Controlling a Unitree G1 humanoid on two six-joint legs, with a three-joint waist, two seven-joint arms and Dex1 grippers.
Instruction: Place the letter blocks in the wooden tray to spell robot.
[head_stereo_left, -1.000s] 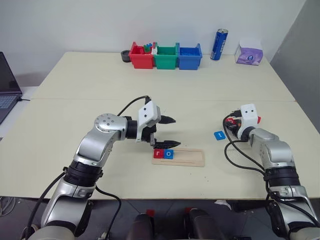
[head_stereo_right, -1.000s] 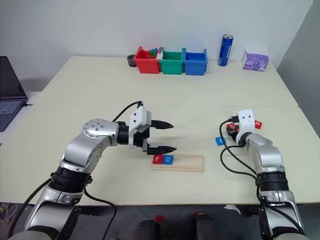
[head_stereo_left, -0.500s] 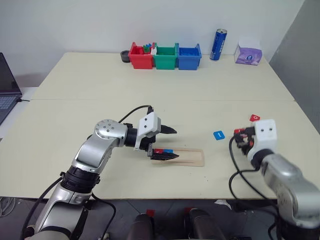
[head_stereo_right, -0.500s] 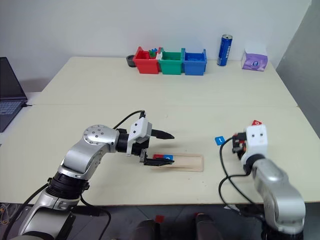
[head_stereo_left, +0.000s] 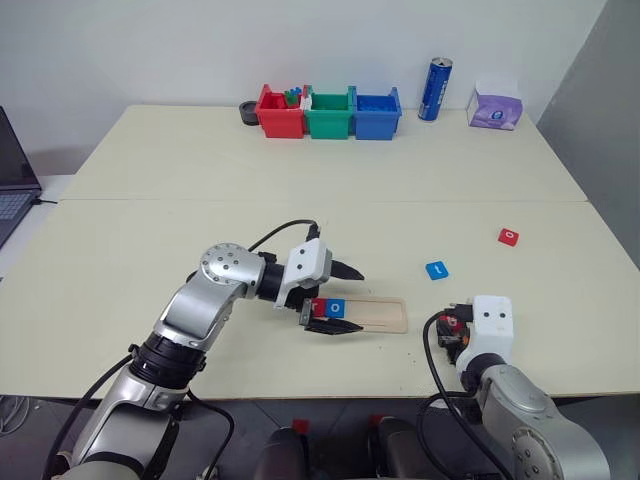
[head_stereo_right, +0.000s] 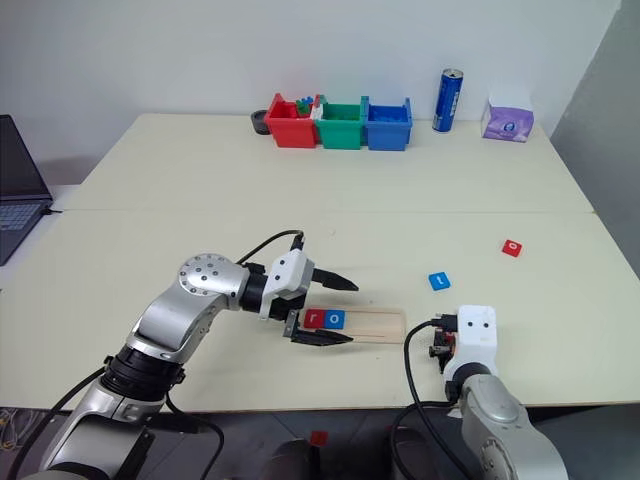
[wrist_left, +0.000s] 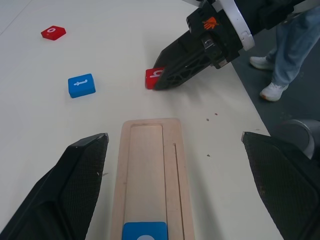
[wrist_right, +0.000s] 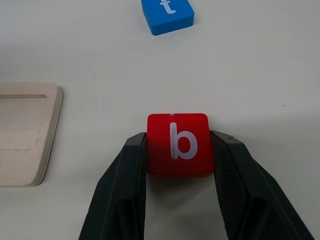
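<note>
The wooden tray (head_stereo_left: 372, 314) lies near the table's front edge, with a red "r" block (head_stereo_left: 319, 307) and a blue "o" block (head_stereo_left: 337, 307) at its left end. My left gripper (head_stereo_left: 356, 302) is open, one finger on either side of that end. A red "b" block (wrist_right: 179, 144) has my right gripper (wrist_right: 179, 150) shut on it, low over the table just right of the tray. The blue "t" block (head_stereo_left: 437, 270) and a red "o" block (head_stereo_left: 509, 236) lie loose further right and back.
Red (head_stereo_left: 281, 112), green (head_stereo_left: 331, 112) and blue (head_stereo_left: 378, 112) bins stand at the back centre, with a blue can (head_stereo_left: 435, 89) and a tissue pack (head_stereo_left: 497, 112) to their right. A laptop (head_stereo_left: 15, 190) sits beyond the left edge. A person's legs (wrist_left: 290, 40) stand past the table's edge.
My right arm has pulled back toward me and leftward with the red "b" block, from beside the red "o" block to the tray's right end. My left gripper has sunk around the tray's left end.
</note>
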